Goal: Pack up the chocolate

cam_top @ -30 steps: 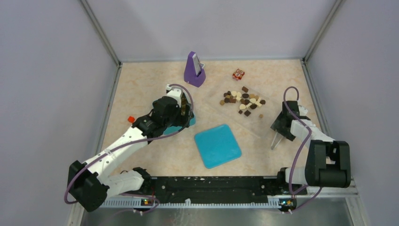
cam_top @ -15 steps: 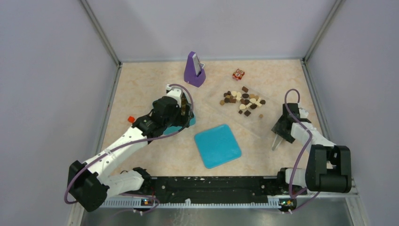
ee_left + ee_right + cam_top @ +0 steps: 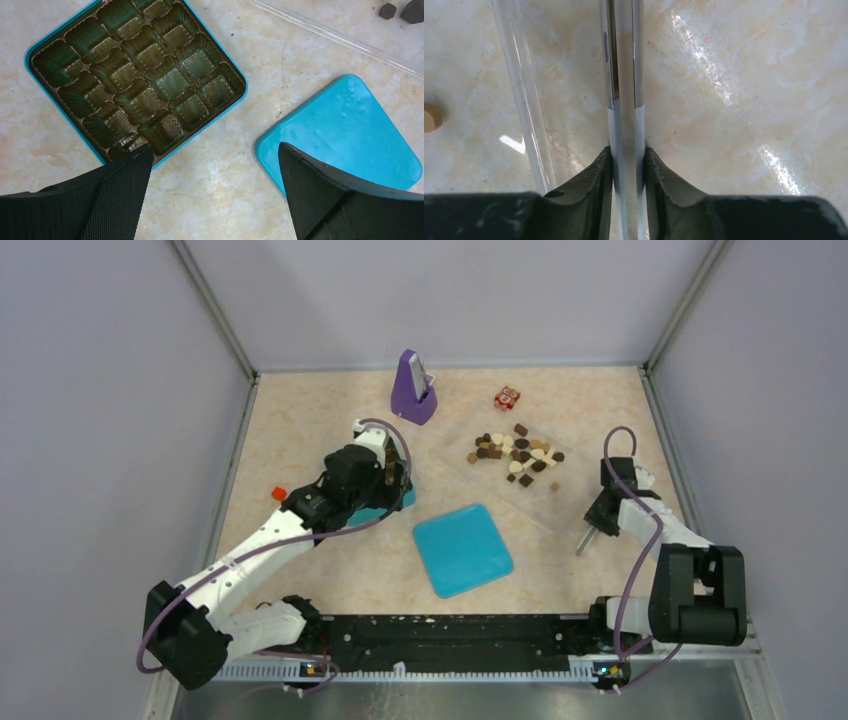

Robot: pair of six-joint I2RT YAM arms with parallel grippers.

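My right gripper [image 3: 628, 170] pinches a thin metal tool [image 3: 624, 75] just beside the clear tray's [image 3: 521, 90] rim. I see the teal lid [image 3: 462, 549] flat on the bench. My left gripper [image 3: 212, 150] hangs spread wide above the teal box [image 3: 145, 75]. Farther back, the chocolate [image 3: 515, 455] lies heaped on the clear tray, well apart from the box.

Chocolate pieces [image 3: 515, 453] on clear tray [image 3: 540, 505], blue lid [image 3: 462, 549] nearer, silver tool [image 3: 581, 545] at right end effector [image 3: 592, 528], purple stand [image 3: 411, 390] behind
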